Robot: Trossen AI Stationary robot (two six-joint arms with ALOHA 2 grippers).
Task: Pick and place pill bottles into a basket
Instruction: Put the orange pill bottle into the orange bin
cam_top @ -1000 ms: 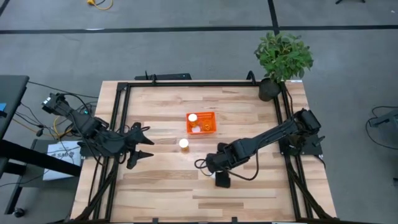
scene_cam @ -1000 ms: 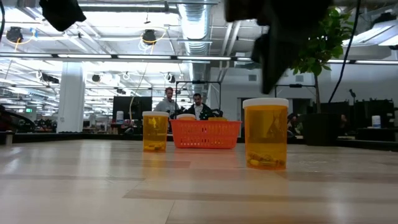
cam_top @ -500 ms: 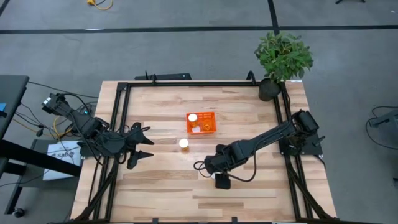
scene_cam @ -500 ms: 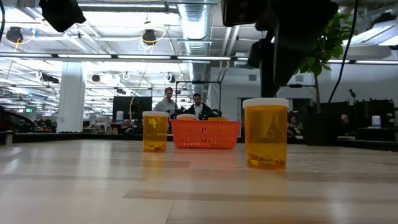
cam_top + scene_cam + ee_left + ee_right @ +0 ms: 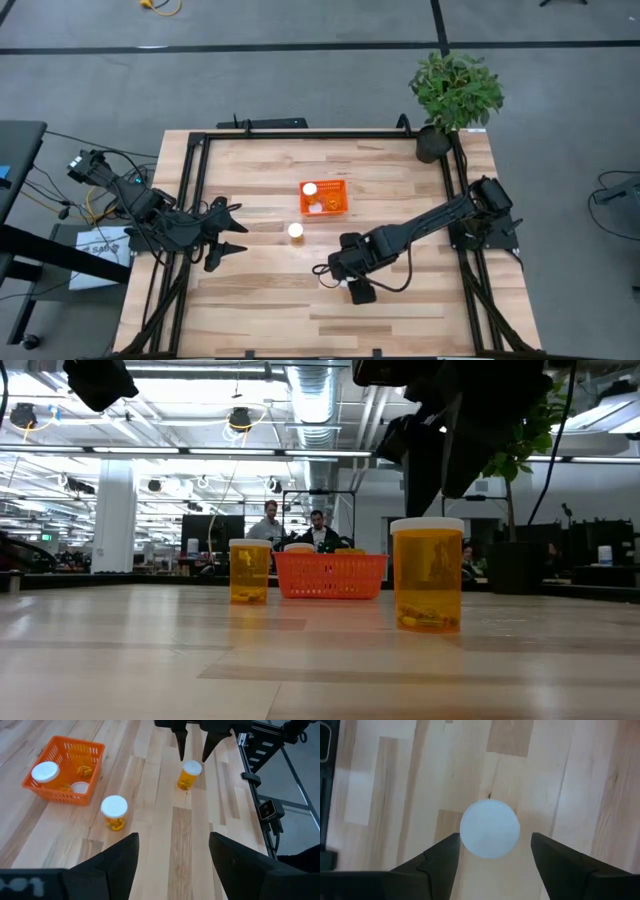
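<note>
The orange mesh basket [image 5: 323,198] stands mid-table and holds two white-capped bottles [image 5: 45,771] [image 5: 80,787]. A third bottle [image 5: 296,232] stands upright on the table just near of the basket. A fourth bottle [image 5: 189,774] stands upright nearer the front edge, and in the high view it is hidden under my right gripper [image 5: 358,290]. That gripper is open above this bottle, pointing down. Its white cap [image 5: 490,828] shows between the two fingers, which are clear of it. My left gripper [image 5: 238,228] is open and empty at the table's left side.
A dark pot with a green plant [image 5: 455,95] stands at the table's far right corner. A black frame [image 5: 190,180] runs around the tabletop. People show in the room beyond the table [image 5: 295,525]. Bare wood lies between the two loose bottles.
My right gripper has turned a little above the near bottle and shifted slightly toward the table's left edge. The bottles and the basket have stayed where they were.
</note>
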